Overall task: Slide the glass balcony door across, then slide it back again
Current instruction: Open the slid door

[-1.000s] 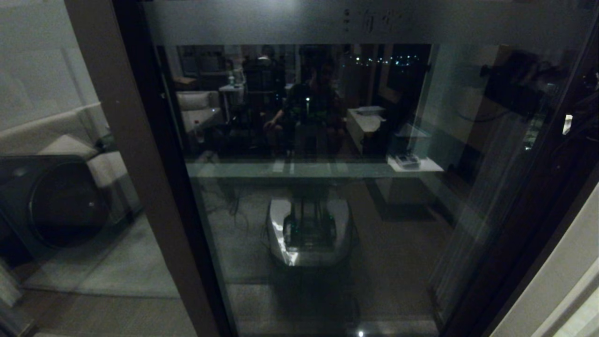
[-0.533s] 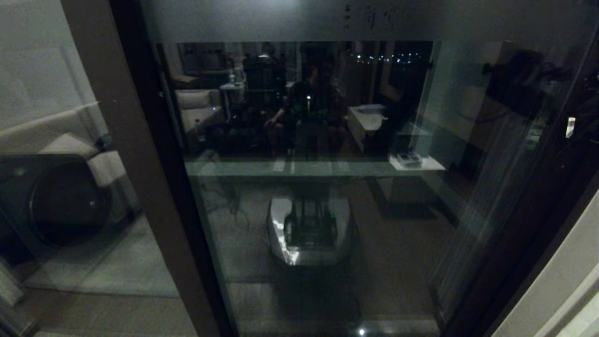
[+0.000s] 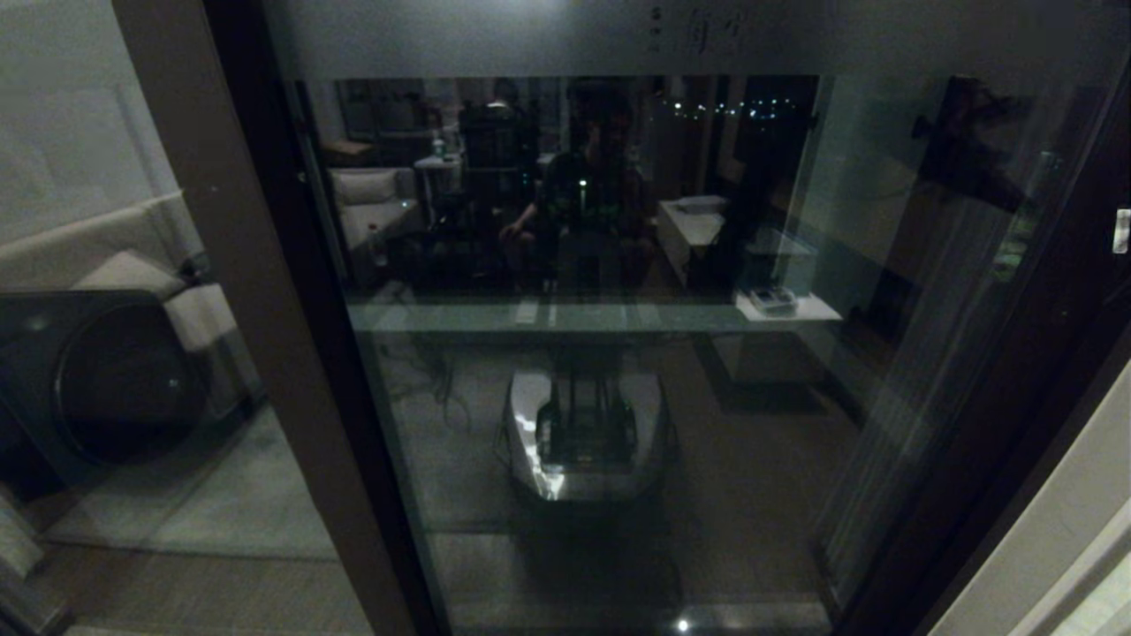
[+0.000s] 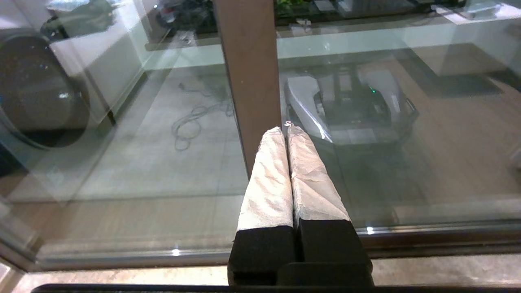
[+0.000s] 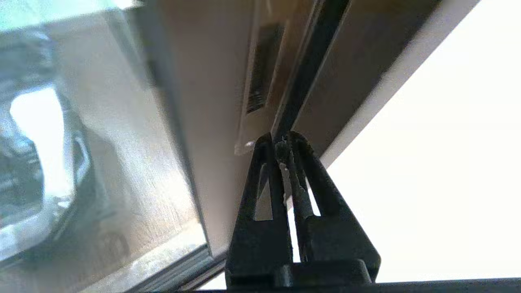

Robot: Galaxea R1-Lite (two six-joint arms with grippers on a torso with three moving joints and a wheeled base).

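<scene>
The glass balcony door [image 3: 751,424] fills the middle of the head view, with its frosted band [image 3: 530,35] across the top. In the right wrist view its brown stile [image 5: 211,101] carries the slim recessed handle [image 5: 260,69]. My right gripper [image 5: 281,140] is shut with nothing in it. Its tips sit at the dark gap [image 5: 309,65] between the stile and the jamb, just below the handle. My left gripper [image 4: 285,129] is shut and empty, held low in front of the fixed panel's brown post [image 4: 248,73].
The fixed brown post [image 3: 239,309] stands left of the door, with a dark round-fronted appliance [image 3: 115,380] behind its glass. A pale wall [image 3: 1051,539] borders the door on the right. The glass reflects my own base [image 3: 583,433]. The floor track [image 4: 427,238] runs along the bottom.
A small white mark by the door's right stile has shifted right, and the dark arm reflection there has changed shape. The door's left edge has hardly moved.
</scene>
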